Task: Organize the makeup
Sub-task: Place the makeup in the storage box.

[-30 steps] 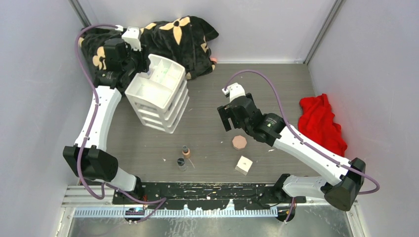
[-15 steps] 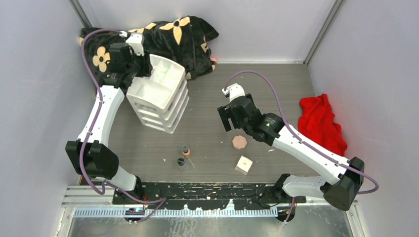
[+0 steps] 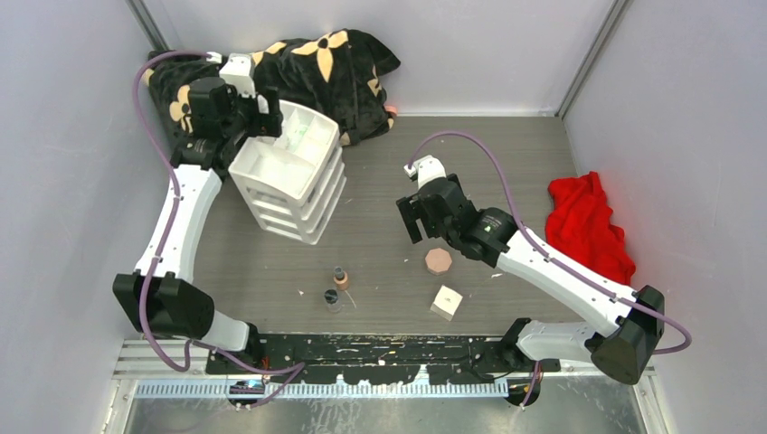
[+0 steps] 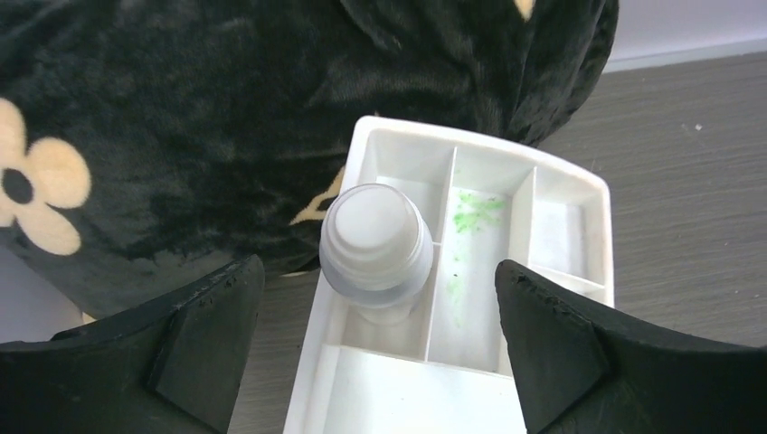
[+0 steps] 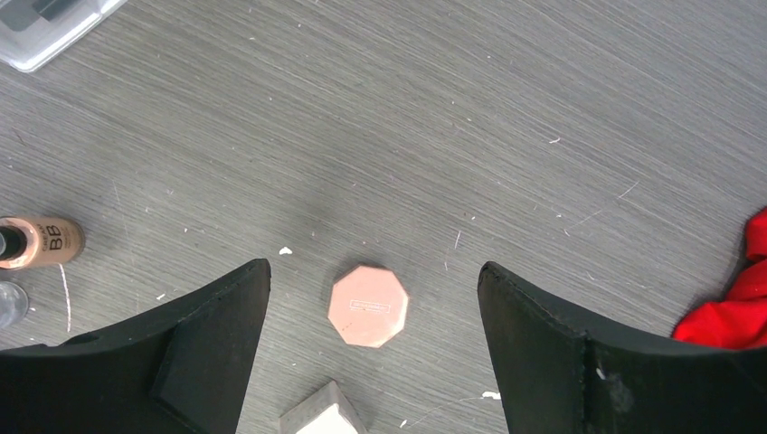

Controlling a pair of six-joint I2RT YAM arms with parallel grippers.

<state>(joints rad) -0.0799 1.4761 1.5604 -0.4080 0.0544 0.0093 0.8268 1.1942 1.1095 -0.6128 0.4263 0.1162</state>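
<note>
My left gripper (image 4: 375,271) (image 3: 269,104) is open above the back corner of the white drawer box (image 3: 289,172). A white bottle (image 4: 376,244) stands upright in a corner compartment of the box's top tray (image 4: 579,181), between the spread fingers and touching neither. My right gripper (image 5: 373,271) (image 3: 411,219) hangs open over the pink-brown octagonal compact (image 5: 368,305) (image 3: 439,260), which lies flat on the table. A white cube (image 3: 446,302) (image 5: 321,418) sits just in front of the compact. The tan dark-capped bottle (image 3: 341,278) (image 5: 41,242) and a small clear jar (image 3: 333,299) stand to the left.
A black cloth with tan flowers (image 3: 317,63) (image 4: 181,108) is heaped behind the drawer box. A red cloth (image 3: 588,226) (image 5: 737,307) lies at the right wall. The tray's middle compartment has green smears (image 4: 470,212). Walls close in the table on three sides.
The left gripper's jaws have spread wide and its wrist has shifted a little over the box's back corner. The right arm has hardly moved.
</note>
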